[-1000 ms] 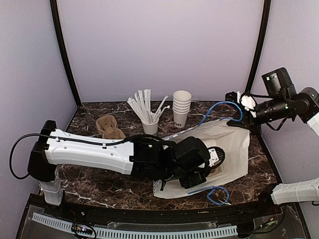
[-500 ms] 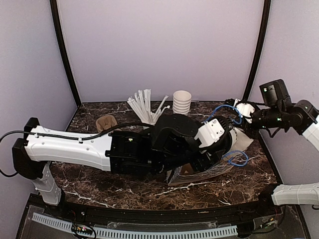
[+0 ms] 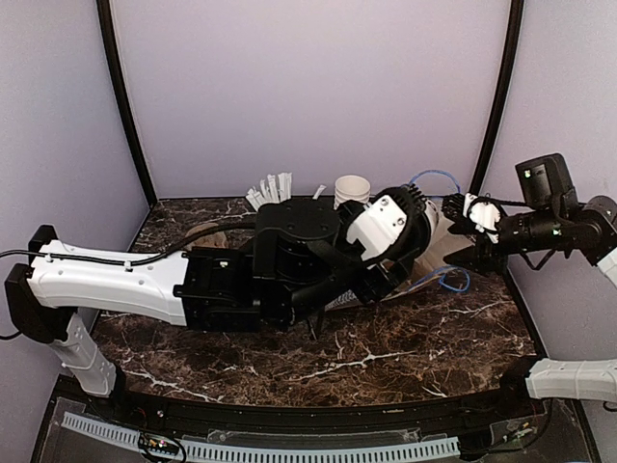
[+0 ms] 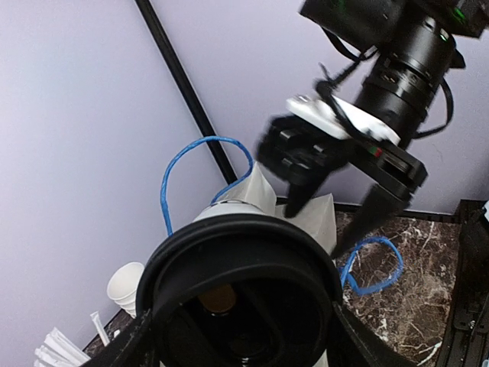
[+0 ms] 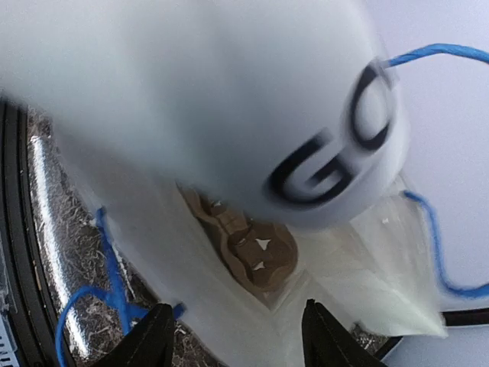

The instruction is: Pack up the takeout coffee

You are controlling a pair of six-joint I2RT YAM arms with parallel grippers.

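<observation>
Holding the takeout coffee cup (image 5: 229,99), the left gripper (image 4: 237,340) has its fingers clamped on either side, black lid (image 4: 237,233) toward its wrist camera. The cup's long axis points away, at the white bag (image 5: 367,260) just beyond; the carrier (image 5: 256,248) sits inside. Right gripper (image 4: 330,222) is spread, empty. Cup blurred; probably tilted. Left arm holds the cup up toward the right gripper.

White straws (image 3: 271,187) and stacked paper cups (image 3: 351,186) are seen at the back of the marble table (image 3: 415,340); a blue-handled white bag (image 4: 258,191) is seen at right.
</observation>
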